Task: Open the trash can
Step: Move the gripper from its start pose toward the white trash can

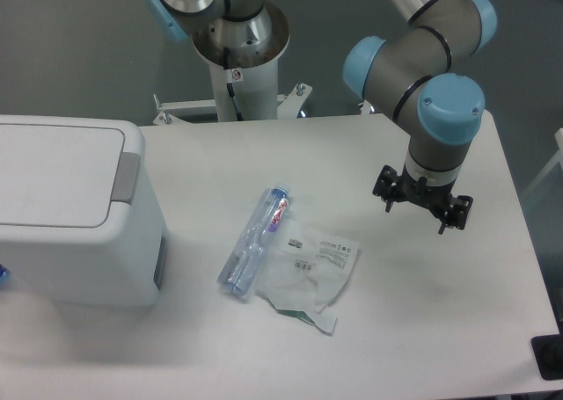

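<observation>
One press on the grey push tab (125,177) should do it, I judge. The trash can (70,215) sits at the bench's (422,330) left edge, lid shut. Your end effector (421,211) hangs empty on the right, fingers spread apart, well away. Cross above the bottle (256,238) and the plastic wrapper (312,268), then come straight down on the tab.

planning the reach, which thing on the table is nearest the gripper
The clear plastic bag, crumpled flat just left of the gripper. The plastic bottle lies beyond it, and the white trash can sits at the far left edge.
</observation>
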You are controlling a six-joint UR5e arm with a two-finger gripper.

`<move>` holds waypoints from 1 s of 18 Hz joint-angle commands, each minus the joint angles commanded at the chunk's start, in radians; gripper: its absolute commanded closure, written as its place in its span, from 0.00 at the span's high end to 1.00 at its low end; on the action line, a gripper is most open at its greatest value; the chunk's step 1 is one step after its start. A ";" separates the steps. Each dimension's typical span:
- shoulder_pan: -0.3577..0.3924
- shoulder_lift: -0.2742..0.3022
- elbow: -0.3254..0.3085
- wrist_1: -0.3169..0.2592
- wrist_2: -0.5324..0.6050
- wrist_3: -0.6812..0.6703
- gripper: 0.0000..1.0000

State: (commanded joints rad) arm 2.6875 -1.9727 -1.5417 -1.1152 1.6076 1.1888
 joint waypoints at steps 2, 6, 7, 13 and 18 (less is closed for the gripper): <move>0.000 0.000 0.000 0.000 0.000 0.000 1.00; -0.002 0.002 0.000 0.000 -0.002 -0.002 1.00; -0.002 0.002 0.002 0.000 -0.003 0.000 1.00; 0.000 0.031 -0.012 0.002 -0.014 -0.046 1.00; -0.017 0.046 -0.018 0.002 -0.041 -0.192 1.00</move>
State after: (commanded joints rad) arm 2.6708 -1.9267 -1.5601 -1.1137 1.5662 0.9971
